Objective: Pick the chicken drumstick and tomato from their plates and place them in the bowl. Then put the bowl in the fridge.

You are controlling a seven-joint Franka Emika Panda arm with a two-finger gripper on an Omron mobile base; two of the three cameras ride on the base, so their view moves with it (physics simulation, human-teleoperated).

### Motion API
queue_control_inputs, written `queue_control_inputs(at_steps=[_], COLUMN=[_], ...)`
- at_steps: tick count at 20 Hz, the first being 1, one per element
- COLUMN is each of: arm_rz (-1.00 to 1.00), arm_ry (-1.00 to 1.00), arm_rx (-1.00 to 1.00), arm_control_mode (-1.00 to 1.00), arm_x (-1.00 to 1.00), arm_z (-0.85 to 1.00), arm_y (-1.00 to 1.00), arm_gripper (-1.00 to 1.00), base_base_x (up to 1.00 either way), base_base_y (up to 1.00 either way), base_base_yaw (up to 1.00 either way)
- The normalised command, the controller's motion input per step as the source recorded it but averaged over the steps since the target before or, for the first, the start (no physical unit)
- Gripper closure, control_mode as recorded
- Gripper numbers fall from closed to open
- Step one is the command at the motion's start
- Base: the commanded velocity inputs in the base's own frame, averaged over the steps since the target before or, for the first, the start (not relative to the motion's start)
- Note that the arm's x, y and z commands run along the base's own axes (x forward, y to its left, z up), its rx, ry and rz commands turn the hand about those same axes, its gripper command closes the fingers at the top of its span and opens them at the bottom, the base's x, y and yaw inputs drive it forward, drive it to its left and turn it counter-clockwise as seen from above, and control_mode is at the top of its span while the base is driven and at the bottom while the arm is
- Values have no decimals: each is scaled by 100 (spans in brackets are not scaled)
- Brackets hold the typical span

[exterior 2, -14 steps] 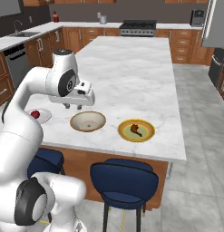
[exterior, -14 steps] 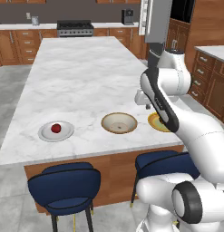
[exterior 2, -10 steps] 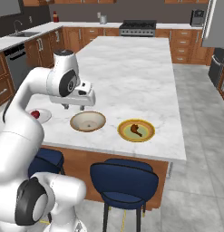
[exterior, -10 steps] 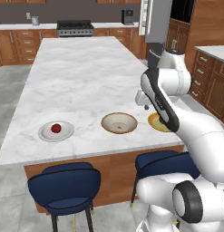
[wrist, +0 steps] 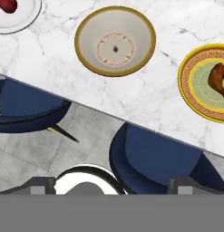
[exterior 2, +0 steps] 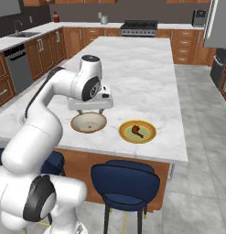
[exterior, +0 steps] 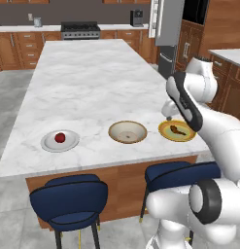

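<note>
I'm up over the near edge of the marble island [exterior: 82, 87], looking down. Count with me: two plates, one bowl, one tomato, one drumstick, two stools.

The grey plate [exterior: 49, 143] sits at the lower left of the left base view, and the tomato [exterior: 60, 137] rests on it, one glossy red ball. In my hand view that plate [wrist: 27, 18] is cut off by the upper left corner, with the tomato [wrist: 7, 4] right at the top edge.

The bowl [exterior: 128, 132] is at centre frame in the left base view, between the two plates and apart from both. From my hand camera the bowl [wrist: 97, 56] shows a pale inside, a tan rim and a faint ring with a dark dot at its middle.

The yellow-rimmed plate [exterior 2: 147, 136] lies right of centre in the right base view, and the chicken drumstick [exterior 2: 137, 131] lies on its greenish centre. In my hand view this plate [wrist: 190, 93] runs off the right edge, with the drumstick [wrist: 219, 80] partly cut off. There is a key-pattern band inside its rim; I can read no writing anywhere.

Two dark blue stools: one [wrist: 29, 106] at left, one [wrist: 158, 161] at lower centre-right of my hand view.

The fridge [exterior: 167, 29] stands at upper right in the left base view.

My gripper [exterior 2: 90, 104] hangs above the counter beside the bowl. My jaws are apart.
</note>
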Motion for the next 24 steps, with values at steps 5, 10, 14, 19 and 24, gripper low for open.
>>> queue_control_inputs(at_steps=[5, 10, 14, 19, 24], arm_rz=[25, 10, -4, -6, -4], arm_ry=[0, 0, 0, 0, 5], arm_rx=[0, -2, -12, -6, 0], arm_control_mode=[-100, -100, -100, -100, -100], arm_x=[28, 37, 37, 41, 48], arm_z=[-30, -39, -44, -50, -50], arm_y=[-55, -44, -38, -34, -32], arm_gripper=[-100, -100, -100, -100, -100], base_base_x=[0, 0, 0, 0, 0], base_base_y=[0, 0, 0, 0, 0], base_base_yaw=[0, 0, 0, 0, 0])
